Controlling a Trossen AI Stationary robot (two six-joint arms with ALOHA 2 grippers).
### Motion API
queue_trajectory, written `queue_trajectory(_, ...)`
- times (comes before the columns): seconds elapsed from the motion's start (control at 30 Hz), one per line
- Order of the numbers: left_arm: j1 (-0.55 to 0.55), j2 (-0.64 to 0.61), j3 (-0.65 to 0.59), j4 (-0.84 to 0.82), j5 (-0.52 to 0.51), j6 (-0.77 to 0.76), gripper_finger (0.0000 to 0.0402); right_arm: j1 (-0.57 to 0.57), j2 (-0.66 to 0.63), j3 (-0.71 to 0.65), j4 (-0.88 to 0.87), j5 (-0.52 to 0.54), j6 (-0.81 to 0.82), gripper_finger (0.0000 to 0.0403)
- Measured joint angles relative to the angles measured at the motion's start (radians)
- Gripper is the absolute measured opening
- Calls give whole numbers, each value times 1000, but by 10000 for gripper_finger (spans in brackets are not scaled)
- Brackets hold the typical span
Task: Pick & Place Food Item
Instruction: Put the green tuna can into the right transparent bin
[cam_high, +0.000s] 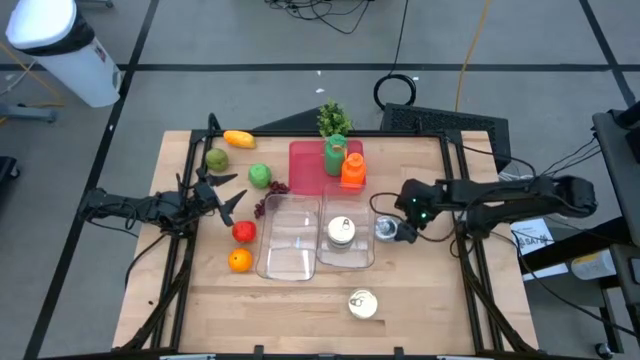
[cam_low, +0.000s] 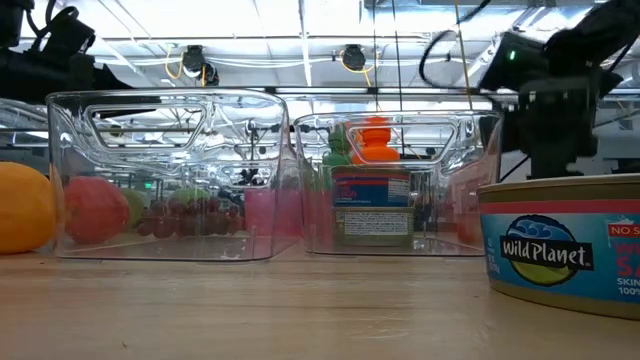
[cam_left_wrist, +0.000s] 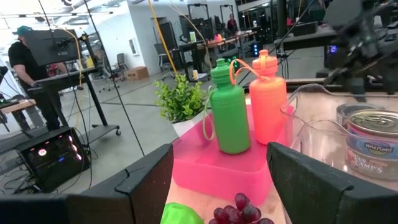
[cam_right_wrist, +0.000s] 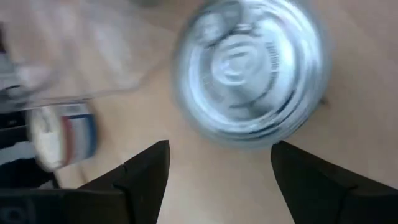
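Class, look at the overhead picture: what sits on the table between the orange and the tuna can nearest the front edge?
Nothing stands between them. In the high view, only bare wood separates the orange from the tuna can; the clear bins lie just behind that line.

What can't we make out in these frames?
- Right wrist view: can under the open right gripper is motion-blurred; lid print unreadable.
- Low view: near can cut off by the right edge, label partly lost; fruit distorted behind the bin wall.
- Left wrist view: open left gripper hides the table just ahead; grapes cut by the bottom edge.
- High view: can-in-bin label too small to read.
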Motion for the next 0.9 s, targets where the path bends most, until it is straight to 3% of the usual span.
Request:
queue_trajectory(0.13,0,0,0,0,0,0,273,98,-58,77,2,67,39,263)
queue_trajectory(0.23,0,0,0,0,0,0,273,171,-78,185,-52,187,37,263)
queue_trajectory(0.43,0,0,0,0,0,0,273,258,11,457,-436,573,-61,263)
queue_trajectory(0.5,0,0,0,0,0,0,273,252,79,506,-532,628,-83,263)
queue_trajectory(0.7,0,0,0,0,0,0,273,183,298,511,-596,547,-266,263)
queue_trajectory(0.9,0,0,0,0,0,0,273,103,432,510,-527,495,-357,263)
